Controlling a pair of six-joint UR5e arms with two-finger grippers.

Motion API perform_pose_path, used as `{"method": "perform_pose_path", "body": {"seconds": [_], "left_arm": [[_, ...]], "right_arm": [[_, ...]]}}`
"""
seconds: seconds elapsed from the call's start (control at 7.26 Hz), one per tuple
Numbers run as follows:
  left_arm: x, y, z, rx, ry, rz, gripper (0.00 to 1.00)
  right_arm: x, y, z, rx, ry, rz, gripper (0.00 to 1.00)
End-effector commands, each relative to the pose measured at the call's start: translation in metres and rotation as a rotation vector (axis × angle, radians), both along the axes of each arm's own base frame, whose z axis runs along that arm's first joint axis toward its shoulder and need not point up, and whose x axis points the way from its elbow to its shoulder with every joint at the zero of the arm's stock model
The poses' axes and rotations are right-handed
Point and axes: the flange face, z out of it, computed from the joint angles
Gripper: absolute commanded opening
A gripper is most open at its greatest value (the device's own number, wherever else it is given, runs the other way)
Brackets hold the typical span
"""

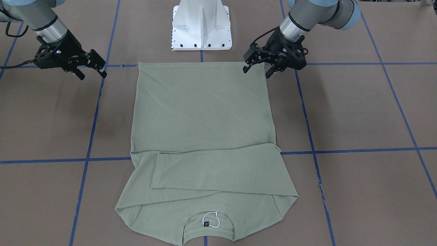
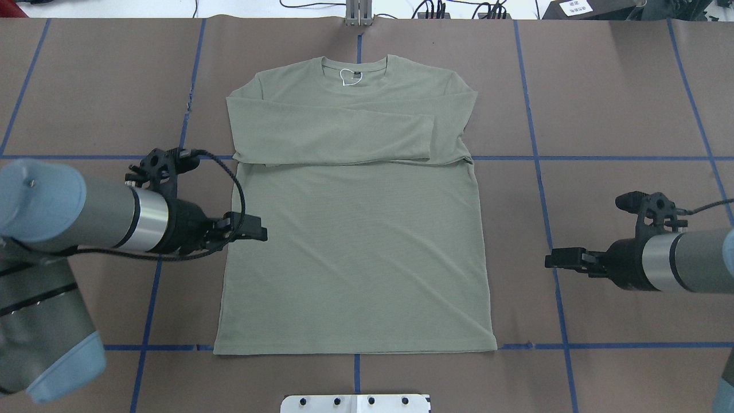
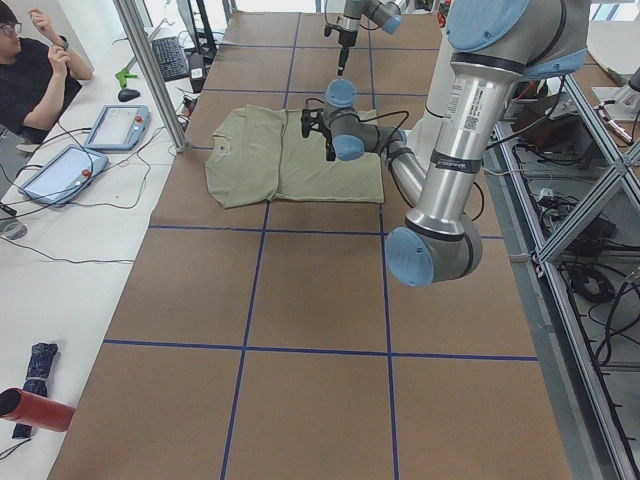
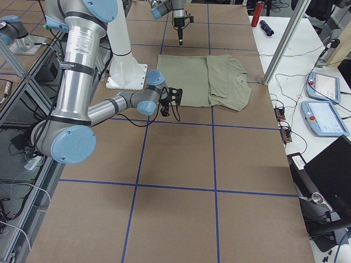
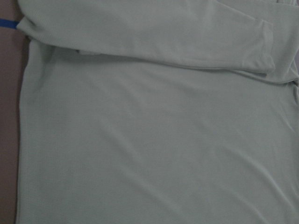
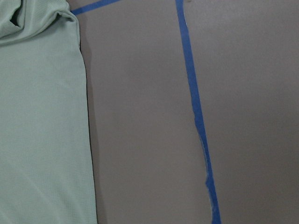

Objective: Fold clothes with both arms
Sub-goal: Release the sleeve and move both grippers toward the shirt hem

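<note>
The pale sage-green shirt (image 1: 201, 112) lies flat on the brown table, neck away from the robot, with both sleeves folded across the chest (image 2: 332, 129). A white loop (image 2: 347, 76) shows at the neck label. My left gripper (image 1: 256, 70) is open and empty, raised over the shirt's left side edge at mid-body (image 2: 252, 232). Its wrist view shows mostly shirt fabric (image 5: 149, 140). My right gripper (image 1: 92, 74) is open and empty, raised over bare table beyond the shirt's right edge (image 2: 553, 259). Its wrist view shows that edge (image 6: 42, 121) and blue tape.
The white pedestal base (image 1: 201, 27) stands just behind the hem. Blue tape lines (image 2: 539, 172) grid the table. A metal post (image 3: 150, 70) stands at the far edge, with an operator (image 3: 30, 70) and tablets (image 3: 115, 125) beyond.
</note>
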Motion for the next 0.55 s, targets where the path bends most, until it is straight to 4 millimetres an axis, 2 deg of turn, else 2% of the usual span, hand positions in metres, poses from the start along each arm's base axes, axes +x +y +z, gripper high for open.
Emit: {"method": "perform_pose_path", "body": {"seconds": [0.0,0.14,0.28,0.41], "left_arm": [[0.017,0.069,0.054,-0.087,-0.006,-0.032,0.96],[0.031,0.09,0.065,-0.132,-0.022,-0.053,0.87],[0.037,0.101,0.074,-0.143,-0.044,-0.052,0.81],[0.039,0.106,0.083,-0.15,-0.072,-0.044,0.7]], "right_arm": [[-0.017,0.03,0.004,-0.028,0.01,0.043,1.0],[-0.02,0.034,-0.001,-0.023,0.001,0.035,1.0],[-0.022,0.036,-0.002,-0.022,0.0,0.029,1.0],[-0.022,0.036,-0.002,-0.021,-0.002,0.029,1.0]]}}
